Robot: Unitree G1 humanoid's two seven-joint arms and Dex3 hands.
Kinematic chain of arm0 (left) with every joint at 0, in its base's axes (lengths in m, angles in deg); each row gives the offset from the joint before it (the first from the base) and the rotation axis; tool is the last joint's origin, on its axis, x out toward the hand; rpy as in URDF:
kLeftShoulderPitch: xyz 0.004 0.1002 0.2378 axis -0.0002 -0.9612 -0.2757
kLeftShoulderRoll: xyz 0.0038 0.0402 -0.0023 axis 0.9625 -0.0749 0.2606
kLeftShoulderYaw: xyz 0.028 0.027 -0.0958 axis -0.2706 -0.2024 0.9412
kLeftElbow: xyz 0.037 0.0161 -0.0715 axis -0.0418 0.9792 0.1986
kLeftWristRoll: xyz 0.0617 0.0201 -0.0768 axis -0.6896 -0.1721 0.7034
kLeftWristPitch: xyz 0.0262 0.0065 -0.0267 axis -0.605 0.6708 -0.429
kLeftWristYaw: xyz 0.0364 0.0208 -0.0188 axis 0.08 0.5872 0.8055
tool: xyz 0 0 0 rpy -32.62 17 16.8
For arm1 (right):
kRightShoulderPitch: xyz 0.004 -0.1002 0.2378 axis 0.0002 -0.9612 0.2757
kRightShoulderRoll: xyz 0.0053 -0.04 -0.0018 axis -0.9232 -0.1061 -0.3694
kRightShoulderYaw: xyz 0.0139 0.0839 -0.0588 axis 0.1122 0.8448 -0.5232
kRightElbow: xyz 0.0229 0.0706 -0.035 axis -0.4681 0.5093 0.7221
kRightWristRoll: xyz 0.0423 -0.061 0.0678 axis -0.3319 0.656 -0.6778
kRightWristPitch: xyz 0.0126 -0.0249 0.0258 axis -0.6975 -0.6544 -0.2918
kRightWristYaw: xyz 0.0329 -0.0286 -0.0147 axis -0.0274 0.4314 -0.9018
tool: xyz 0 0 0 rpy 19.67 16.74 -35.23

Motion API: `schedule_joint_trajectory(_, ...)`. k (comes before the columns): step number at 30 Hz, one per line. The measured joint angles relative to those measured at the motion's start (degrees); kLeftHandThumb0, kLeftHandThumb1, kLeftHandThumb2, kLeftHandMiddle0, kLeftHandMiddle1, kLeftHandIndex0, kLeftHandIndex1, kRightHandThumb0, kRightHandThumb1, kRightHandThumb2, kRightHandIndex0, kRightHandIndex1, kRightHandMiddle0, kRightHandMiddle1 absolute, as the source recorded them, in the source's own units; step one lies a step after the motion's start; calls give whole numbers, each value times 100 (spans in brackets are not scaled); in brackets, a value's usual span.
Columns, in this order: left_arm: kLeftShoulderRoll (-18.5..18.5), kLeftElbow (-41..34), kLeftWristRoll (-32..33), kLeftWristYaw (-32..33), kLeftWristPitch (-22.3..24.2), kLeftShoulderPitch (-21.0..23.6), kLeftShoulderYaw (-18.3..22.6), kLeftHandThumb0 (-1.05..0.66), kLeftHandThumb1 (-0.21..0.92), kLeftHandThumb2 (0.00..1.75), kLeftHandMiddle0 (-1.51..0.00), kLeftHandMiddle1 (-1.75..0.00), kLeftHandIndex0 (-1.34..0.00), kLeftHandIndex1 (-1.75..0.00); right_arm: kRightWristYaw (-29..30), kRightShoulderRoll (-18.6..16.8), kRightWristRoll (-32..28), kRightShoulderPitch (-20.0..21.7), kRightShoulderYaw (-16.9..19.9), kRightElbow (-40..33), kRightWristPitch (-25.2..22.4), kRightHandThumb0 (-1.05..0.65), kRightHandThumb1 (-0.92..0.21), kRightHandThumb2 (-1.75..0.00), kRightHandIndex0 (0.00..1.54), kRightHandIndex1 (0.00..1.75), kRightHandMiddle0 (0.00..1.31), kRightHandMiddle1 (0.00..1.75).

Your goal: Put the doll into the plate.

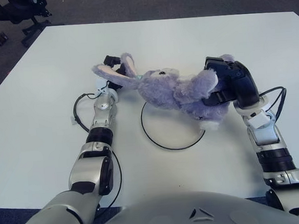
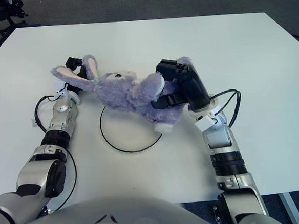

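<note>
Two hands hold the doll (image 1: 176, 89): right hand (image 1: 229, 83) fingers grip its body, left hand (image 1: 113, 68) fingers its ear, above the plate (image 1: 161, 137).

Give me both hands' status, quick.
Left hand: at the doll's ears, grip cannot be told.
Right hand: closed on the doll.

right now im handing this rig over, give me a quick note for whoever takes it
Right hand: shut on the purple plush rabbit's hind end, at the plate's right edge.
Left hand: at the rabbit's ears; grip cannot be judged, the ears hide it.
Rabbit: stretched between the hands, lying across the far rim of the black-rimmed white plate; whether it is down or held above cannot be told.
Done: rabbit picked up and brought to the plate.
Left: probably centre it on the plate, set it down, release both hands.
</note>
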Motion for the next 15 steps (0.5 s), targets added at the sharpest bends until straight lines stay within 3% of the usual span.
schedule_joint_trajectory(5, -2, -2, -12, 10, 21, -6, -15, -37, 77, 71, -79, -175, -29, -175, -56, 79, -43, 269, -78, 154, 37, -38, -67, -79, 75, 175, 41, 167)
schedule_joint_trajectory(15, -12, -25, -65, 53, 67, -15, -27, -37, 78, 70, -80, -175, -29, -175, 41, -185, 193, 418, -89, 233, -6, -38, -68, -75, 74, 175, 42, 164)
